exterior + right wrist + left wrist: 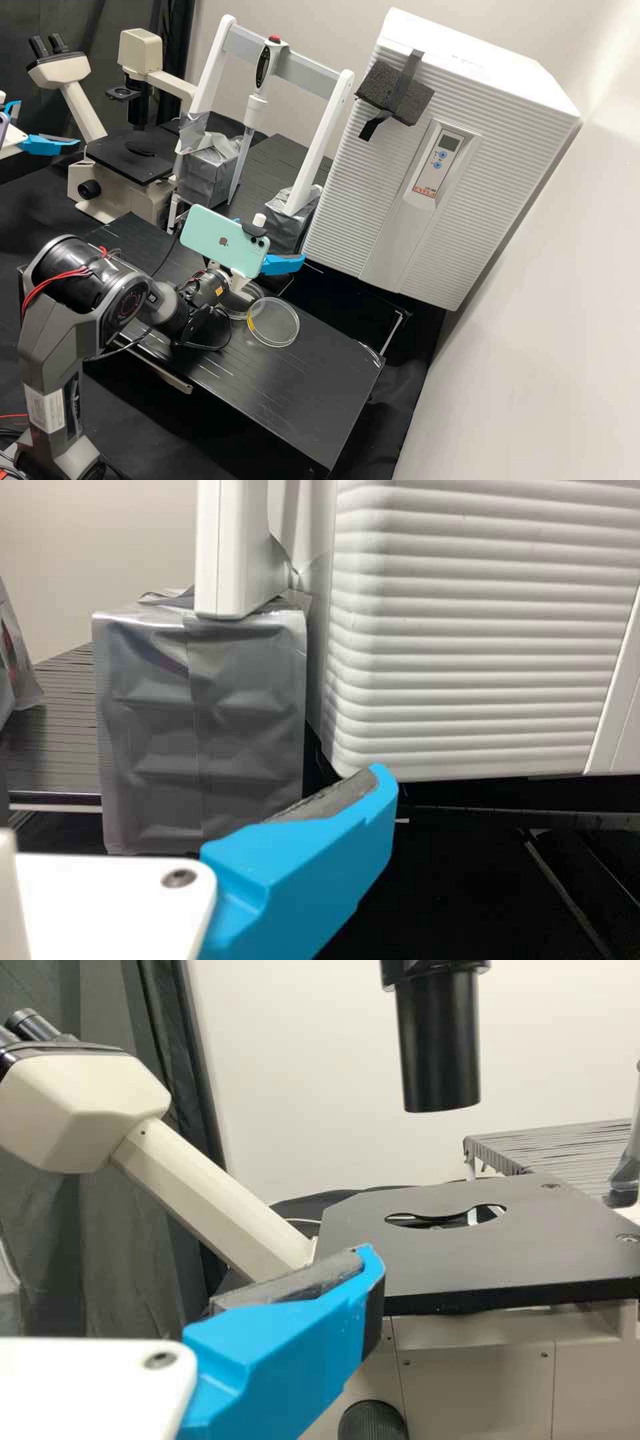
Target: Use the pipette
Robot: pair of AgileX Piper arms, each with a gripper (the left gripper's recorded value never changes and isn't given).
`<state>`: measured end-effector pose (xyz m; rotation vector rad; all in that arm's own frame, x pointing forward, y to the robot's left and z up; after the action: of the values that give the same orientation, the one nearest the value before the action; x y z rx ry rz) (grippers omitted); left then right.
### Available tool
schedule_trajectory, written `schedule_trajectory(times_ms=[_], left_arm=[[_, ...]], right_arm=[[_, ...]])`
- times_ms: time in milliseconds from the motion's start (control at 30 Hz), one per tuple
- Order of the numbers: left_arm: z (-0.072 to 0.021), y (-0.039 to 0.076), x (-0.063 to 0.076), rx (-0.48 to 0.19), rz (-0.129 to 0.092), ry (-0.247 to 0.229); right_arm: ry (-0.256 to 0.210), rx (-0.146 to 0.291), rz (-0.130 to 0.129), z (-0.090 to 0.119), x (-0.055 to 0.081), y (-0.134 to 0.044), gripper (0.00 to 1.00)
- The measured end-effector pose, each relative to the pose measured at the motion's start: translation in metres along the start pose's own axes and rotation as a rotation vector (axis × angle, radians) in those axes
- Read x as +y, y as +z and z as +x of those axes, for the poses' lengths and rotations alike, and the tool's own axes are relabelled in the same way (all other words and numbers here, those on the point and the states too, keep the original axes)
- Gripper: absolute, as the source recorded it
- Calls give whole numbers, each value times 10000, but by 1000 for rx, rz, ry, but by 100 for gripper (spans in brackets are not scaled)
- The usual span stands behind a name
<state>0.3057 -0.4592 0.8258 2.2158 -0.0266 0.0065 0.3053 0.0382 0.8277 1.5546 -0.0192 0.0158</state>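
Currently, the pipette (253, 107) hangs upright, tip down, on its stand (313, 68), above and beyond my right hand (285, 263), which lies nearer than my left hand (41, 143). My right hand is released; I cannot tell whether my left hand is released or clenched.

Pipette (263, 67): dark body, red top button, white lower shaft. Stand (313, 70): white uprights, grey crossbar; base block (200, 730) wrapped in creased silver-grey tape. Cabinet (373, 167): white, horizontally ribbed, grey control panel with two blue buttons. Foam pad (393, 90): charcoal. Phone (223, 240): mint green. Microscope (113, 193): cream, black stage. Bench (300, 393): black, finely lined. Dish (273, 322): clear, rim possibly yellow-tinted
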Motion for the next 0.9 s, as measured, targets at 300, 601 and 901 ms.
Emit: schedule_trajectory(times_ms=[300, 601, 901], left_arm=[[0, 0, 0, 0, 0, 0], [-80, 232, 183, -84, -11, 60], [-352, 665, 605, -287, -48, 196]], right_arm=[[0, 0, 0, 0, 0, 0, 100], [0, 0, 0, 0, 0, 0, 100], [0, 0, 0, 0, 0, 0, 100]])
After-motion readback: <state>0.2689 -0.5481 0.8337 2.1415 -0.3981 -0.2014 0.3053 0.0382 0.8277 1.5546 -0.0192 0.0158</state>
